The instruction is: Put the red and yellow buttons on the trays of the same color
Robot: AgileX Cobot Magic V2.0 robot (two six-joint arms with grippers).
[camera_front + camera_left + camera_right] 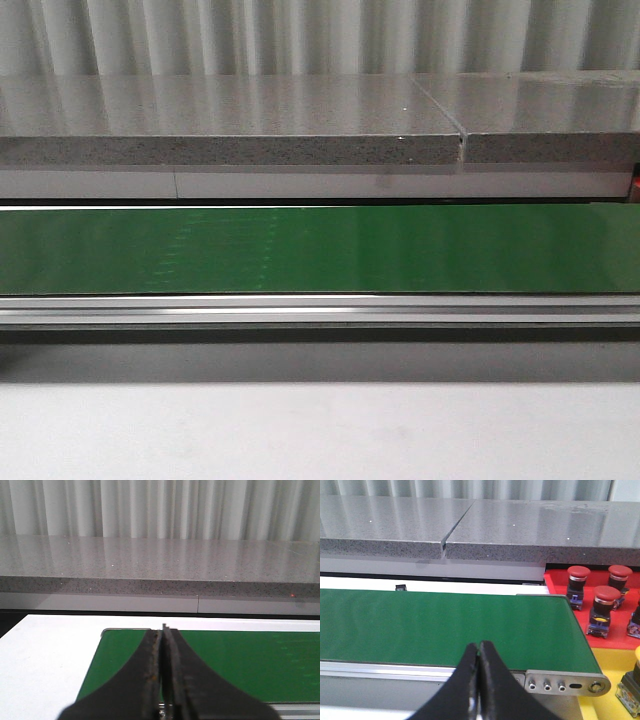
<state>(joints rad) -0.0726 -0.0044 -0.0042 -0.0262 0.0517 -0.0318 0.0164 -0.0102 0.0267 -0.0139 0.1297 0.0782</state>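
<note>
Where the green belt (445,625) ends, four red buttons (605,596) stand on the red tray (557,580), and a yellow button (636,680) shows at the picture's edge on the yellow tray (607,657) next to it. Both sets of jaws are pressed shut with nothing in them: the right gripper (478,647) hangs over the belt's near rail, and the left gripper (163,630) hangs over the belt's other end, beside the white worktop (45,655). Behind the belt runs a grey speckled shelf (230,120).

Left gripper (163,630) black, curved tapering fingers, rust-brown wear along inner edges, right gripper (478,646) black, same shape, cleaner edges.
</note>
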